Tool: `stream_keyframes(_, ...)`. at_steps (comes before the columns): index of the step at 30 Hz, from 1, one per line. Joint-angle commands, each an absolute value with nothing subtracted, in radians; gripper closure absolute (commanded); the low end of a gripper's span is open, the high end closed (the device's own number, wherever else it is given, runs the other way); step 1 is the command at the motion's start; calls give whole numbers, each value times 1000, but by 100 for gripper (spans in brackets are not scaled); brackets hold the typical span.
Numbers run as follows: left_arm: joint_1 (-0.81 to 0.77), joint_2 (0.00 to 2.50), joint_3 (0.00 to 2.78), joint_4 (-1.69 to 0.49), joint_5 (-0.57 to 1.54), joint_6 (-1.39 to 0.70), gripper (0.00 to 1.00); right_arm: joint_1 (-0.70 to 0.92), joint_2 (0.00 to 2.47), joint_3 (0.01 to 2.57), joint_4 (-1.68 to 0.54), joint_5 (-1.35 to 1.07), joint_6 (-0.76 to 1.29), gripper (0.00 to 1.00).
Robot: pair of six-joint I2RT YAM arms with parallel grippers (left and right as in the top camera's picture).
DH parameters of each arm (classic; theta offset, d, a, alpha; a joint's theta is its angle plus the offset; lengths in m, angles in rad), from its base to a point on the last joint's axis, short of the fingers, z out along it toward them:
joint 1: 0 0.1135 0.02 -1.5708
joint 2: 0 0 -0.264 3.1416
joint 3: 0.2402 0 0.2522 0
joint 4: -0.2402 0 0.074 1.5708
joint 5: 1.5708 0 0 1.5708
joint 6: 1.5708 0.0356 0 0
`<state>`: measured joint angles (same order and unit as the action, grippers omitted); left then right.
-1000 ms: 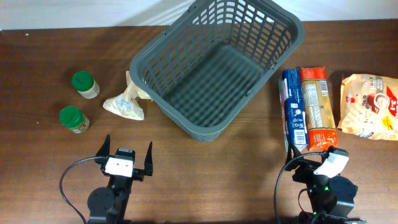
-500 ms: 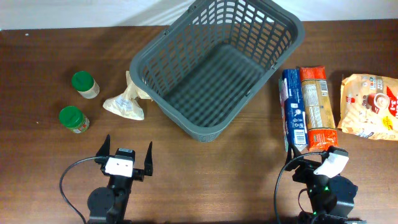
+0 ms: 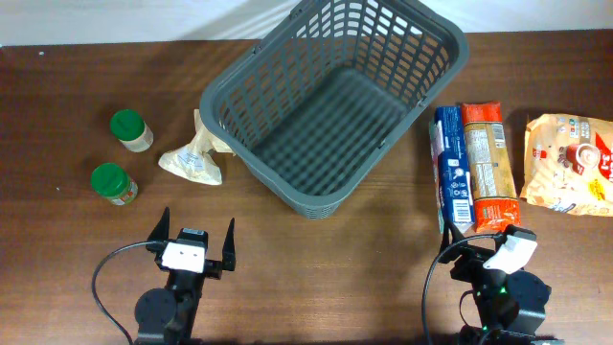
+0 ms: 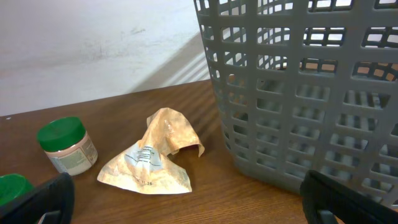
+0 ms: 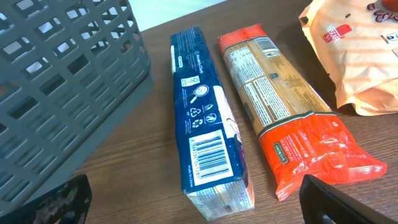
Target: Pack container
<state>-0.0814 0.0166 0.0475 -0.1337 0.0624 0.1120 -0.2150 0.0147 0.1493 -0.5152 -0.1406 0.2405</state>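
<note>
The dark grey slotted container (image 3: 330,125) stands empty at the table's back centre; it also shows in the left wrist view (image 4: 298,93) and the right wrist view (image 5: 62,81). My left gripper (image 3: 195,240) is open and empty near the front edge, facing a crumpled tan packet (image 4: 152,158) with bare wood between its fingertips (image 4: 37,199). My right gripper (image 3: 484,240) is open and empty at the front right, just before the near end of a blue packet (image 5: 205,130).
Two green-lidded jars (image 3: 130,129) (image 3: 114,183) stand at the left, the tan packet (image 3: 192,158) beside the container's left corner. Right of the container lie the blue packet (image 3: 452,172), an orange pasta packet (image 3: 488,163) and a yellow-tan bag (image 3: 570,163).
</note>
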Motion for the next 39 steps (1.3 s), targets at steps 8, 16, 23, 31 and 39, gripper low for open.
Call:
stream_keyframes(8,-83,6,36,-131,55,125,1,-209,3,143,-516,-146,248,1)
stream_keyframes(16,-83,6,36,-131,55,125,1,-209,3,143,-516,-146,248,1)
stream_keyframes(23,-83,6,36,-131,55,125,1,-209,3,143,-516,-146,248,1)
stream_keyframes(31,-83,6,36,-131,55,125,1,-209,3,143,-516,-146,248,1)
stream_keyframes(39,-83,6,36,-115,56,125,1,-209,3,143,-516,-146,248,1)
